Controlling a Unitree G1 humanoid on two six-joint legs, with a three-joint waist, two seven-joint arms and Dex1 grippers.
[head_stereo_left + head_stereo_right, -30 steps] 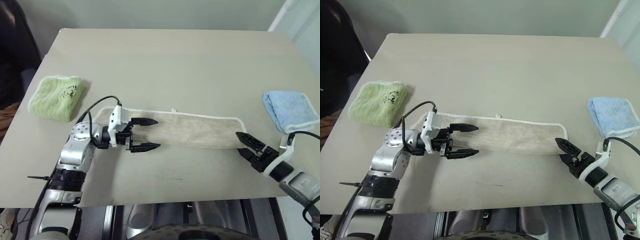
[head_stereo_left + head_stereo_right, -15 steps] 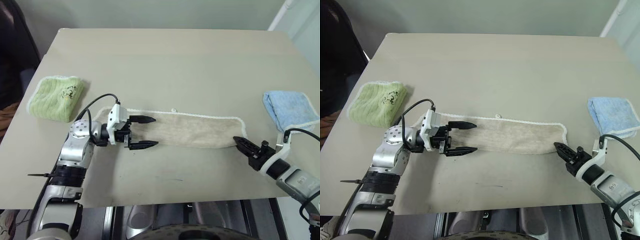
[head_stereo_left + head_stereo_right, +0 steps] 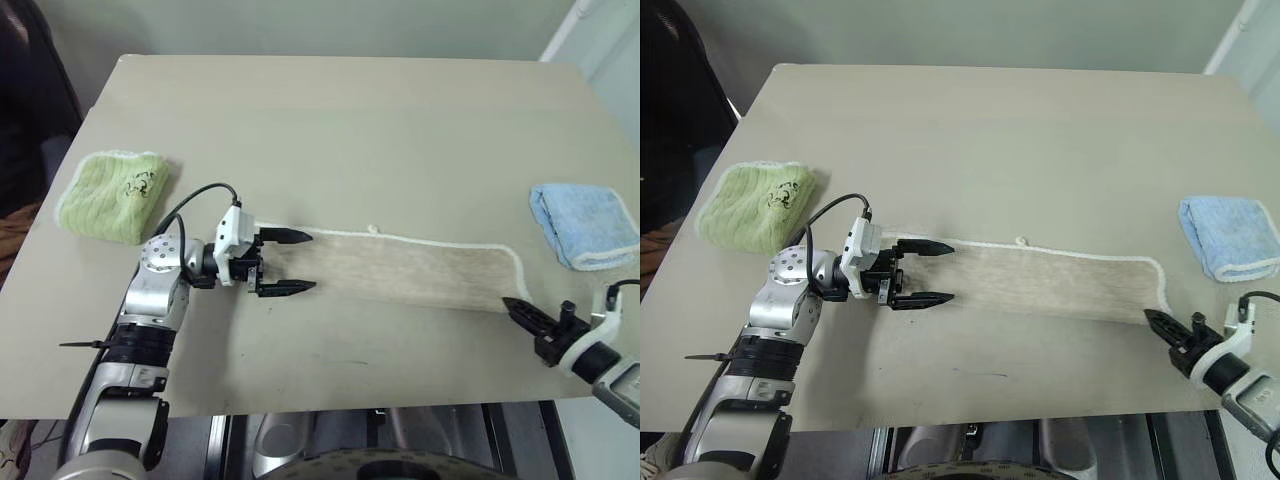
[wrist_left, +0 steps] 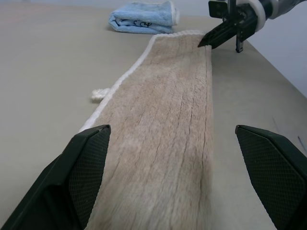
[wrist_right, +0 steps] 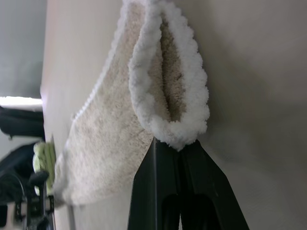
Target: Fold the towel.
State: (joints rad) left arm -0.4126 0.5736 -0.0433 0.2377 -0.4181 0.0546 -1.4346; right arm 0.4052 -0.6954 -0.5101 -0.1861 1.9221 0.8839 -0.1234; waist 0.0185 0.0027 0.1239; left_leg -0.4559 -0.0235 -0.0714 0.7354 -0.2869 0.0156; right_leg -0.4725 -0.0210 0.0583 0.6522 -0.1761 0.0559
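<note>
Your right hand [image 3: 522, 310], lower right of frame: pinched shut on the towel [image 3: 400, 270] corner. Your left hand [image 3: 292, 263], left of centre: spread wide over the towel's other end. Towel: long strip across the tabletop [image 3: 330, 130], mid-frame.

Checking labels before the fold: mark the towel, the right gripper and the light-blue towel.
towel [image 3: 400, 272]: left eye view, middle of the beige strip.
right gripper [image 3: 512, 305]: left eye view, fingertips shut on the towel's right end.
light-blue towel [image 3: 583, 225]: left eye view, centre of its folded top.
</note>
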